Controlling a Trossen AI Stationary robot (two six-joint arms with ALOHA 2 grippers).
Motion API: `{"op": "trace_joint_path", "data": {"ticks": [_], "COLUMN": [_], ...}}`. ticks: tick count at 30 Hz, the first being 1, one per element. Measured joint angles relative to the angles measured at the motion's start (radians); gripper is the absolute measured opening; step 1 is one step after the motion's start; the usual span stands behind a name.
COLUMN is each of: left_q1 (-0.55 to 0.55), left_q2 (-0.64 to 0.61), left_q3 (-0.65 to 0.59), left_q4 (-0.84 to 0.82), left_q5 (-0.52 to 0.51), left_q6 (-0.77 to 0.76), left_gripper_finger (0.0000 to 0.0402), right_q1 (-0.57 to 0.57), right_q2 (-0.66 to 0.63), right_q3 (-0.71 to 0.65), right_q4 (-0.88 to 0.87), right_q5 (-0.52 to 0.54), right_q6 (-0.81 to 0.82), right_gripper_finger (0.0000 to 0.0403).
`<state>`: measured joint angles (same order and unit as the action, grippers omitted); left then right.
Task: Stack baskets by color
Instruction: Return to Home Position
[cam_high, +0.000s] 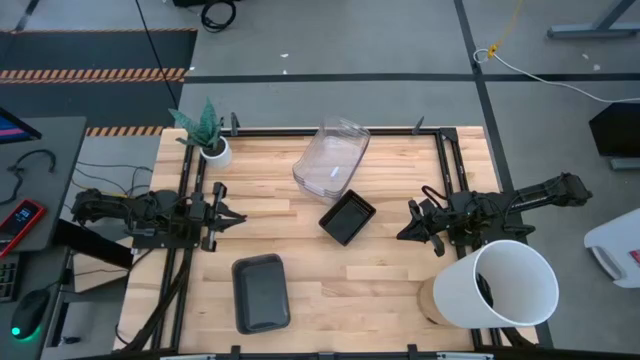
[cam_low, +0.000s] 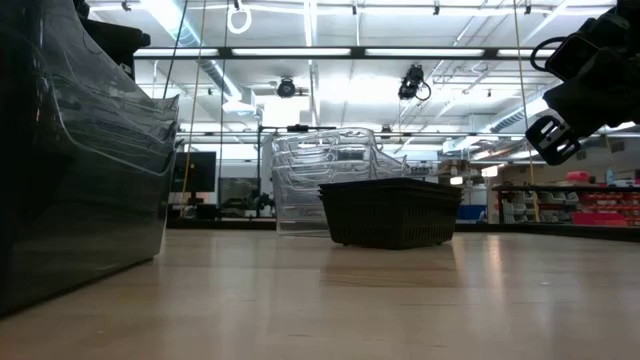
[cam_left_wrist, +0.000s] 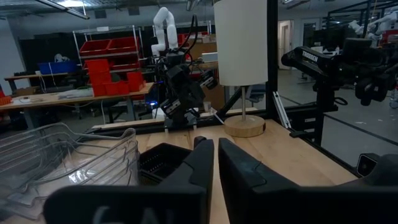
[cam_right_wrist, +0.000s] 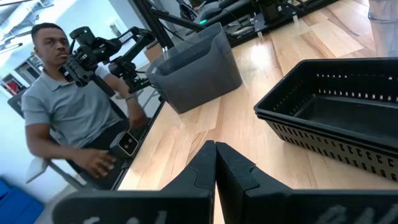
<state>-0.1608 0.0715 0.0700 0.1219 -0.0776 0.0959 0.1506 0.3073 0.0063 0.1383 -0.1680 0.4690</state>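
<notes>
A nested stack of clear baskets rests on the table at far centre. A nested stack of black slotted baskets stands on its base at mid-table. The smoky dark-grey baskets sit near the front edge. My left gripper hovers shut at the left side and points toward the black baskets. My right gripper hovers shut at the right side, with the black baskets and the grey ones beyond it. Neither gripper touches a basket.
A lamp with a big white shade stands on a round wooden base at the front right, beside my right arm. A small white plant pot is at the far left corner. A person sits beyond the table's front edge.
</notes>
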Motion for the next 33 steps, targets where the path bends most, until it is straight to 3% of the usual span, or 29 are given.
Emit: {"op": "trace_joint_path", "data": {"ticks": [33], "left_q1": [0.000], "left_q2": [0.000], "left_q3": [0.000], "left_q4": [0.000], "left_q5": [0.000], "left_q6": [0.000], "left_gripper_finger": [0.0023], "right_q1": [0.000], "right_q2": [0.000], "right_q3": [0.000], "right_q4": [0.000], "right_q5": [0.000], "right_q6": [0.000], "right_gripper_finger": [0.0013]}}
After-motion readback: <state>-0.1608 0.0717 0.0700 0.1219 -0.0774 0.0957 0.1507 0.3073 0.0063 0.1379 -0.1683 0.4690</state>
